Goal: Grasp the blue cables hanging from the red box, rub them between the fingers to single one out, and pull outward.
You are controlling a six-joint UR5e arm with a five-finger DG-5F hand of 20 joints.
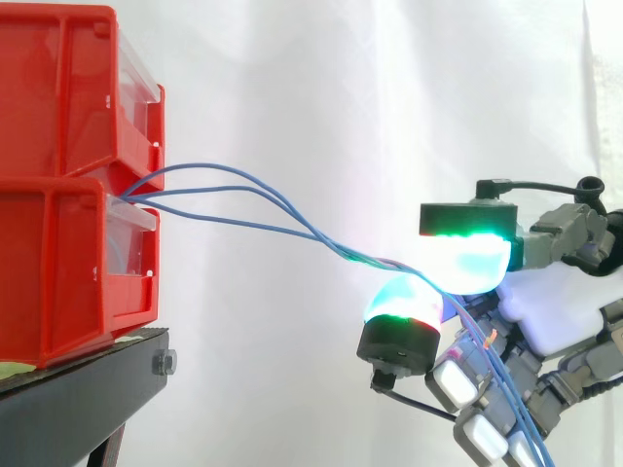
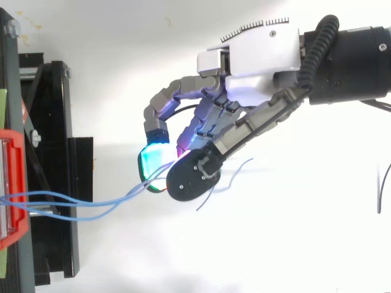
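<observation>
So the blue cables (image 1: 331, 250) come out of the front of the red box (image 1: 58, 272), over at 9 o'clock in the side view. They sag toward 4 o'clock and bunch together right before my hand (image 2: 244, 79). I've got them pinched between two glowing fingertips (image 1: 467, 261), one above and one below, with the loose tails dangling off toward 5 o'clock. They look thin, light and floppy, and I'd guess the jacket is slick. So I reckon the spot to hold is where the strands crowd together, with pressure soft enough that they can roll apart. The box sits on a black stand (image 1: 88, 379), and a hard yank toward 3 o'clock might drag it.
</observation>
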